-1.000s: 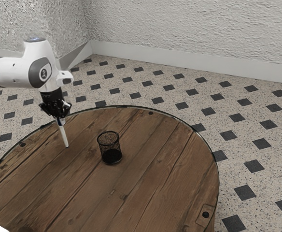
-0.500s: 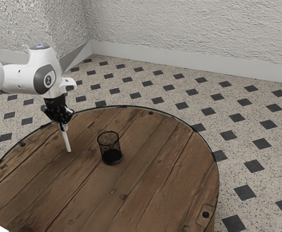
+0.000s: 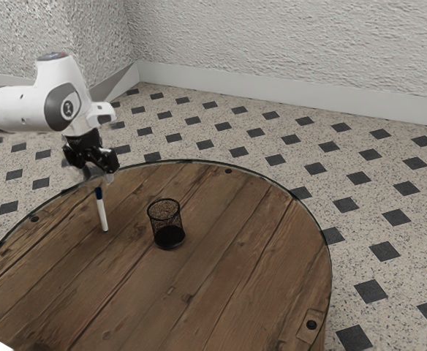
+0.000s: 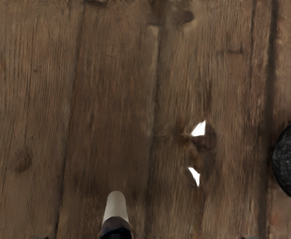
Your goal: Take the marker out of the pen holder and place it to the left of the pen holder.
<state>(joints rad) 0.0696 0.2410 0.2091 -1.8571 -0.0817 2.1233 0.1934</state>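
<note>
the gripper [image 3: 100, 177] is spread above the marker [image 3: 102, 212], which tilts slightly over the bench [image 3: 221, 278], near the upright pen holder [image 3: 167, 223]. the wrist view shows two white patches [image 4: 199, 129] on the wood between marker and pen holder.

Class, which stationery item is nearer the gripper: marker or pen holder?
The slim white marker, just below the gripper; the black mesh pen holder stands farther off.

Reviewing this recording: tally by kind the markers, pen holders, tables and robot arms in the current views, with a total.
Marker: 1
Pen holder: 1
Table: 1
Robot arm: 1
Total: 4
</note>
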